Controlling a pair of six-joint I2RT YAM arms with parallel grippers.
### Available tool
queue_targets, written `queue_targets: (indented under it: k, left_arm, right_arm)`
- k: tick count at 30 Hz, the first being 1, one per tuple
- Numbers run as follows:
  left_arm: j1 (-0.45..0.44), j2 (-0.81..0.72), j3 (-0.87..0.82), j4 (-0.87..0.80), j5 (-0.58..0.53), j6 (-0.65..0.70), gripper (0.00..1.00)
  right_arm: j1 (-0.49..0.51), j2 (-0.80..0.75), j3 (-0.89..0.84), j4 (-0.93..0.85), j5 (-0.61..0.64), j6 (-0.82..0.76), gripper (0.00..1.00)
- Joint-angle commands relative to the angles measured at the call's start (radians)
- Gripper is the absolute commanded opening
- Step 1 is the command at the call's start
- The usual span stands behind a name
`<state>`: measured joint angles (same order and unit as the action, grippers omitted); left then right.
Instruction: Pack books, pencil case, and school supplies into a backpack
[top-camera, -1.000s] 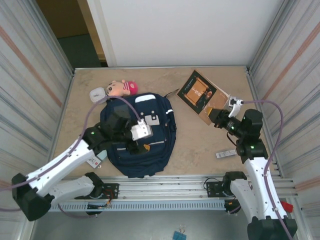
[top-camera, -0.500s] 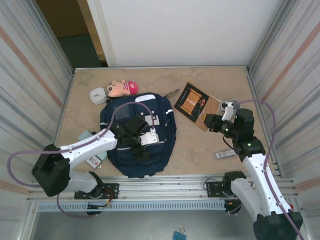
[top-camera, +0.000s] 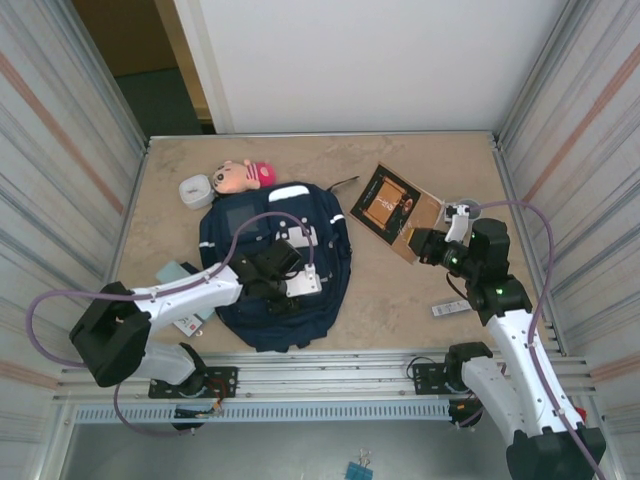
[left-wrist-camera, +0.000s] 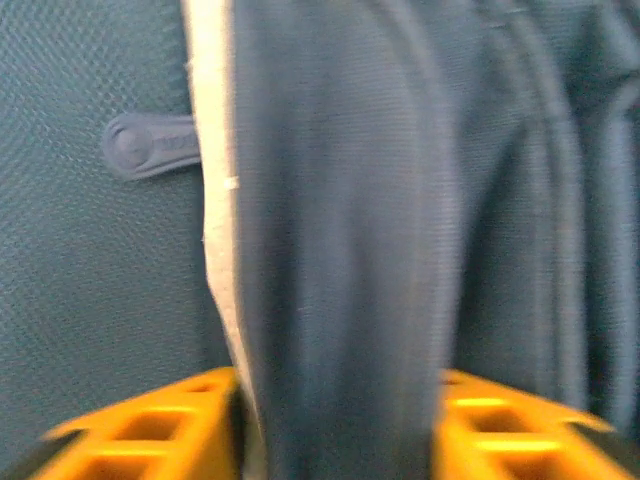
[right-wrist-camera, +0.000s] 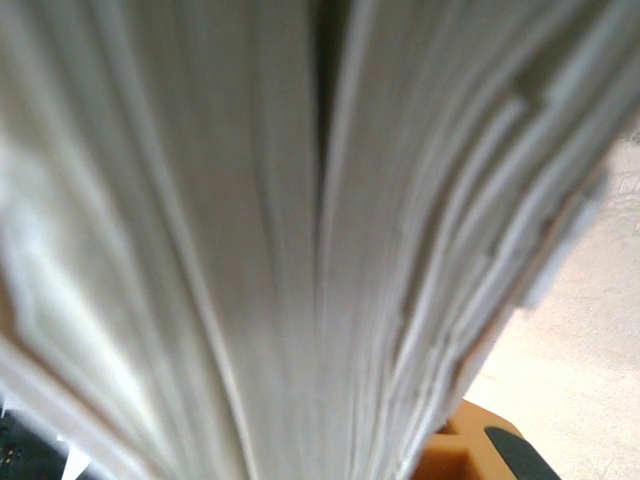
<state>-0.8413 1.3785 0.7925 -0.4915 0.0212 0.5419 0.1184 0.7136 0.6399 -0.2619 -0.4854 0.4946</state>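
The navy backpack (top-camera: 275, 235) lies flat on the table's left half, its grey panel (top-camera: 243, 214) facing up. My left gripper (top-camera: 286, 296) presses into its lower part, closing on a fold of backpack fabric (left-wrist-camera: 340, 250) that runs between the orange fingers (left-wrist-camera: 150, 430). The dark-brown book (top-camera: 393, 203) with its orange-tan panel is tilted up at the right, held at its near corner by my right gripper (top-camera: 419, 243). Its page edges (right-wrist-camera: 300, 230) press close to the right wrist camera, above an orange finger (right-wrist-camera: 470, 450). A slim white-and-black bar (top-camera: 450, 308) lies near the right arm. The teal pad (top-camera: 172, 270) and black-and-white pack (top-camera: 188, 322) lie left of the backpack.
A pink plush doll (top-camera: 243, 176) and a white rounded box (top-camera: 193, 190) sit behind the backpack. Corrugated metal walls (top-camera: 70, 170) close in both sides. The bare tabletop (top-camera: 390, 290) runs between backpack and right arm.
The left gripper has lowered onto the backpack, and the fabric shifted so the grey panel shows. The right gripper has carried the book a little left and toward the near edge.
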Motion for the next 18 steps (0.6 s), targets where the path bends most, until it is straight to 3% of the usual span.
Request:
queue_targets:
  k: [1,3,6,10,15,18]
  left_arm:
    - [-0.029,-0.013,0.040,0.049,-0.047,-0.018,0.10]
    - [-0.051,-0.032,0.084,0.079,0.012,-0.050,0.00]
    - [-0.081,-0.030,0.173,0.124,0.078,-0.128,0.00]
    - [-0.093,0.026,0.301,0.146,0.069,-0.241,0.00]
    - [-0.084,0.085,0.454,0.148,0.032,-0.342,0.00]
    - [-0.041,0.085,0.506,0.162,0.068,-0.428,0.00]
  right_arm:
    - [-0.053,0.003,0.048,0.042,-0.014,0.061,0.00]
    - [-0.122,0.037,0.068,0.027,-0.078,0.102,0.00]
    - [-0.234,0.079,0.113,-0.050,-0.086,0.154,0.00]
    - [-0.395,0.116,0.150,-0.131,-0.145,0.182,0.00]
    - [-0.476,0.132,0.208,-0.295,-0.123,0.108,0.00]
    - [-0.476,0.100,0.219,-0.344,-0.162,0.048,0.00]
